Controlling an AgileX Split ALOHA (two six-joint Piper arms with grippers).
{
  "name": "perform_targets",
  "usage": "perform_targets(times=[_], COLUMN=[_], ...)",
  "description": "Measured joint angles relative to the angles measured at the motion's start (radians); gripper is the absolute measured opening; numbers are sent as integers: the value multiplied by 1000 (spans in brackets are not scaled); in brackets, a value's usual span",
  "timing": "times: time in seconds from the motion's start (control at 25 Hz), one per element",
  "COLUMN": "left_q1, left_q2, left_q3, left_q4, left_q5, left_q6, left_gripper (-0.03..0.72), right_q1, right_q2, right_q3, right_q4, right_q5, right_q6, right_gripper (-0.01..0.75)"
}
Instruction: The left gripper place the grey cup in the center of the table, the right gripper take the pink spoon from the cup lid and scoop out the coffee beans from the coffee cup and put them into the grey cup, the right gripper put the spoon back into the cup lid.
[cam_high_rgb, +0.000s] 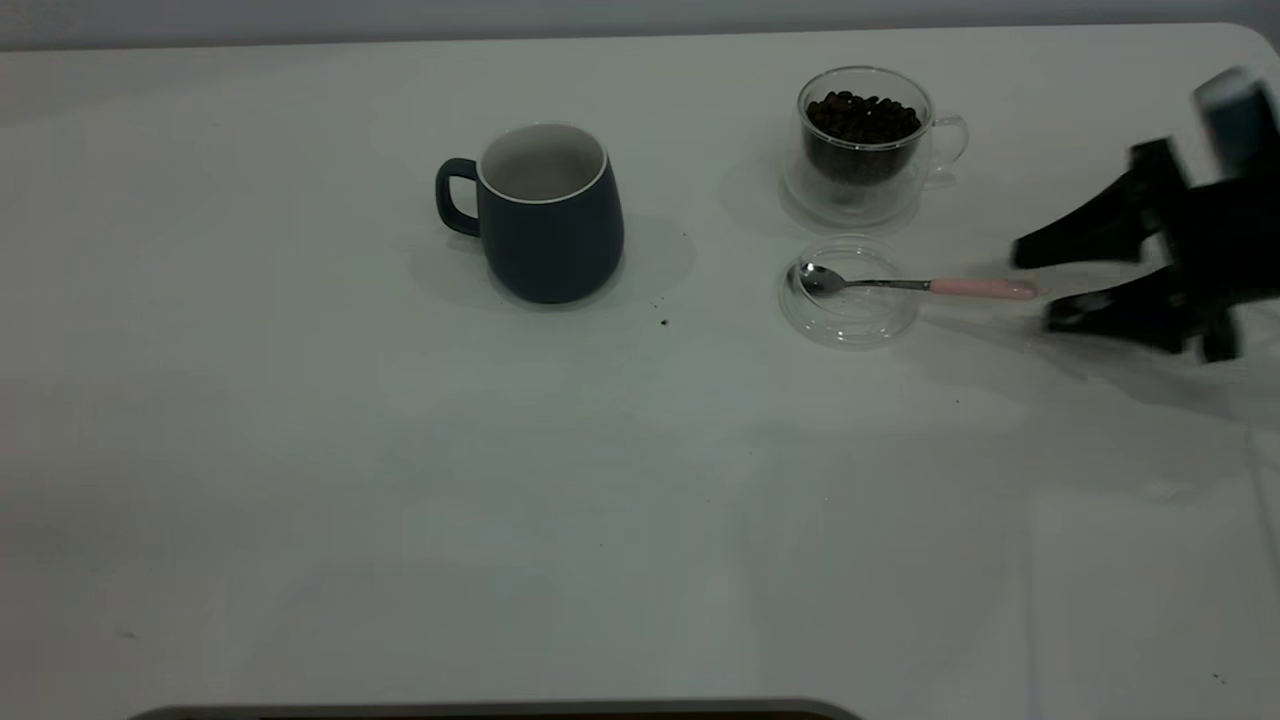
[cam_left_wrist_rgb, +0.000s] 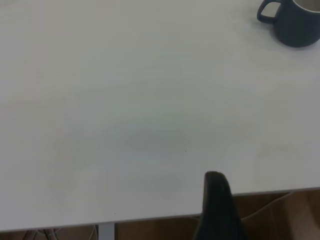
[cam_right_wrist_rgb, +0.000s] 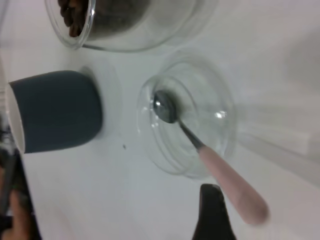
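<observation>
The grey cup (cam_high_rgb: 550, 225) stands upright and empty near the middle of the table (cam_high_rgb: 600, 480), handle to the left; it also shows in the left wrist view (cam_left_wrist_rgb: 297, 25). The coffee cup (cam_high_rgb: 865, 150) holds the coffee beans (cam_high_rgb: 862, 115) at the back right. In front of it the cup lid (cam_high_rgb: 850, 335) carries the pink spoon (cam_high_rgb: 900, 285), bowl in the lid, pink handle pointing right. My right gripper (cam_high_rgb: 1032, 288) is open, its fingers on either side of the handle's end without gripping it. One finger (cam_right_wrist_rgb: 214, 210) lies beside the handle (cam_right_wrist_rgb: 235, 192). My left gripper is out of the exterior view.
One left finger (cam_left_wrist_rgb: 218, 200) hangs over the table's near-left edge, far from the grey cup. A few dark specks (cam_high_rgb: 664, 322) lie on the table between the grey cup and the lid. A dark rim shows at the table's front edge (cam_high_rgb: 500, 710).
</observation>
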Motion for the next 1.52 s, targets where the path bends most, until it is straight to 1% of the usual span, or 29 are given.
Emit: perform_targets(times=[0.08, 0.16, 0.24, 0.32, 0.36, 0.44, 0.52, 0.68, 0.8, 0.96, 1.08, 1.24, 1.36, 1.52], left_q1=[0, 0, 0, 0, 0, 0, 0, 0, 0, 0, 0, 0, 0, 0], left_q2=[0, 0, 0, 0, 0, 0, 0, 0, 0, 0, 0, 0, 0, 0], left_q3=[0, 0, 0, 0, 0, 0, 0, 0, 0, 0, 0, 0, 0, 0], left_q4=[0, 0, 0, 0, 0, 0, 0, 0, 0, 0, 0, 0, 0, 0], left_q5=[0, 0, 0, 0, 0, 0, 0, 0, 0, 0, 0, 0, 0, 0], left_q6=[0, 0, 0, 0, 0, 0, 0, 0, 0, 0, 0, 0, 0, 0], left_gripper=[565, 565, 565, 565, 565, 565, 565, 565, 565, 565, 565, 565, 565, 565], right_q1=[-23, -35, -33, -21, -10, 24, 63, 131, 158, 160, 160, 169, 213, 271], right_q2=[-79, -178, -272, -376, -420, -527, -622, -816, -957, -1150, -1288, -1476, -1617, -1827], right_q3=[0, 0, 0, 1, 1, 1, 3, 9, 11, 13, 32, 133, 232, 364], right_q4=[-144, -342, -545, -756, -835, -995, -1106, -1285, -1392, -1456, -1454, -1444, -1436, -1432], right_q5=[-46, -83, -87, -63, -36, 29, 111, 224, 277, 308, 300, 255, 239, 261], right_q6=[153, 403, 648, 867, 938, 1056, 1129, 1202, 1210, 1194, 1171, 1164, 1162, 1161], right_gripper=[575, 575, 575, 575, 575, 575, 575, 575, 575, 575, 575, 575, 575, 575])
